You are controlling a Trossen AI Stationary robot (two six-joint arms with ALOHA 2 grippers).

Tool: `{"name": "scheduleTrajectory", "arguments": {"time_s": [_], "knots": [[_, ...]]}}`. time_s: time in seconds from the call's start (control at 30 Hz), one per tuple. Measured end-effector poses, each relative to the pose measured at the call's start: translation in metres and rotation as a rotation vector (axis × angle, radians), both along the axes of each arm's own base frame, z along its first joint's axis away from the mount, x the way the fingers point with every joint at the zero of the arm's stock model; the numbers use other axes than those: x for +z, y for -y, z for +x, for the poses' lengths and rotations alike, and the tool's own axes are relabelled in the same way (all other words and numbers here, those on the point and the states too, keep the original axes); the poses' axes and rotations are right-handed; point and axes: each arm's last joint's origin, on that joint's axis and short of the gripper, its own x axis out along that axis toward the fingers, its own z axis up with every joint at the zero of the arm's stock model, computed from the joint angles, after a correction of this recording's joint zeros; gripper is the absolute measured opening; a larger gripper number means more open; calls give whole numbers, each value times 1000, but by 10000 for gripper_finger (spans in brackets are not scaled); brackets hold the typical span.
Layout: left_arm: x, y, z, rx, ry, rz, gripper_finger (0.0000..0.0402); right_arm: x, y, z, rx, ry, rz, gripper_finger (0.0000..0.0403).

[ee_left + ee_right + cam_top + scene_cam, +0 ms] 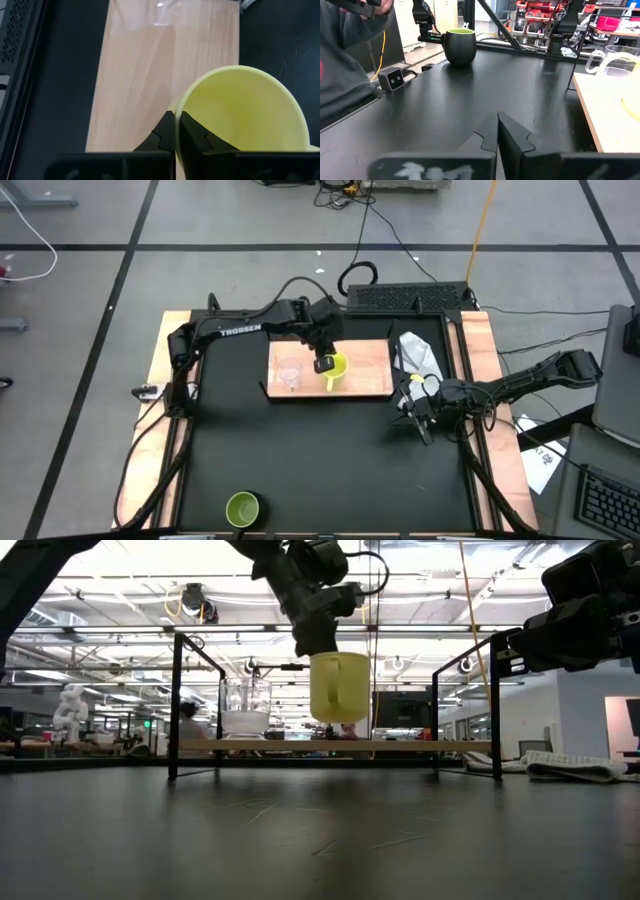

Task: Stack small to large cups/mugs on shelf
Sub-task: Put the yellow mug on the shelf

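The left gripper (325, 364), clamped on the yellow mug's (336, 368) rim, holds it just above the shelf (366, 370), beside the glass cup (290, 374). Both look empty. The right gripper (421, 420), fingers together, waits beside the shelf; the green mug (243, 508) sits well away on the worktop (320, 460).

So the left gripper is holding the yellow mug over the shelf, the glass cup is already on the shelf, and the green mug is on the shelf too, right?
Not quite: the green mug is not on the shelf. The high view shows it on the black table's near edge, far from the shelf. The left gripper does hold the yellow mug over the shelf, beside the glass cup.
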Motion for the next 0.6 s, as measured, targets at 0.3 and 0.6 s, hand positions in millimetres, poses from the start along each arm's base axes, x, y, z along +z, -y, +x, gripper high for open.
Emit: {"name": "scheduleTrajectory", "arguments": {"time_s": [0.3,0.6], "knots": [[0,-1,0,1,2,0,3,0,0,0,0,0,0,0],[0,-5,-1,19,11,-6,3,0,0,0,0,0,0,0]]}}
